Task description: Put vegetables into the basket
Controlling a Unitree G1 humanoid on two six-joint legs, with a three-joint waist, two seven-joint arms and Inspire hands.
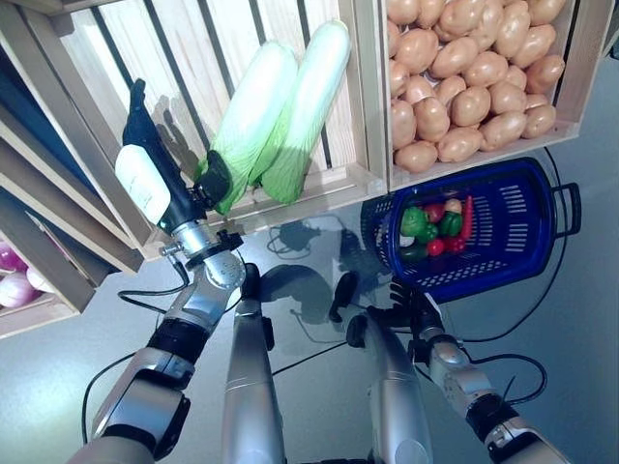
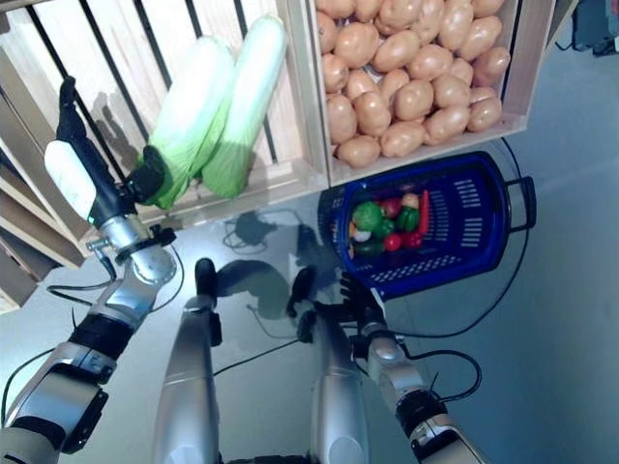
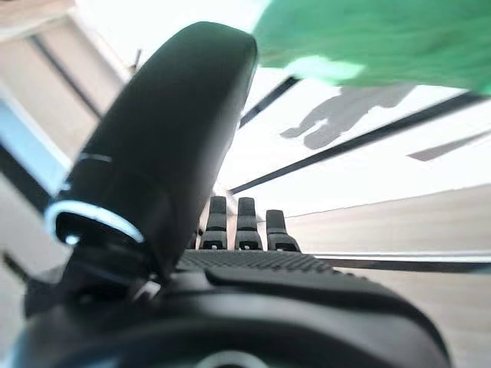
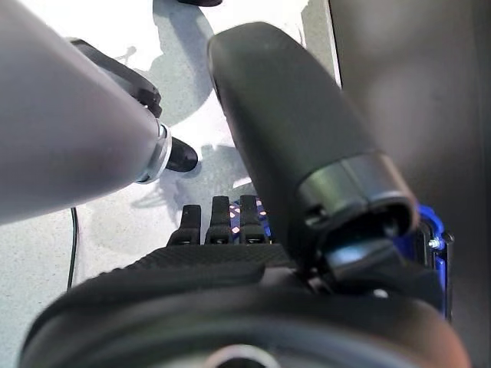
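Left hand (image 1: 155,179) raised at the crate (image 1: 126,58) front, fingers straight and apart, thumb out toward the green leaf end of the nearer cabbage (image 1: 253,121); thumb tip looks just beside or touching the leaves, cannot tell which; nothing gripped; its own wrist view shows straight fingers with green above them and slats beyond. Two long cabbages lie side by side in that slatted crate, the second cabbage (image 1: 311,106) touching the first, both leaning with leaf ends down against the crate's front lip. Right hand (image 1: 411,304) low, by the near rim of the blue basket (image 1: 522,208); its fingers point toward the basket and look relaxed, holding nothing; whether they touch the rim I cannot tell. Basket sits on the grey floor (image 1: 319,387) below a crate of potatoes (image 1: 464,68); inside it, small vegetables (image 1: 435,227), green and red, lie bunched at the end nearest the robot; the rest of the basket is bare. Onions (image 1: 14,280) show at the far left edge on a lower shelf. Judgement: part way through, some produce already in; step in hand is the reach for a cabbage. Next move calls for the left fingers to close round the leaf end, lift it over the crate lip, then carry it across to the basket; a long cabbage may overhang the rim.
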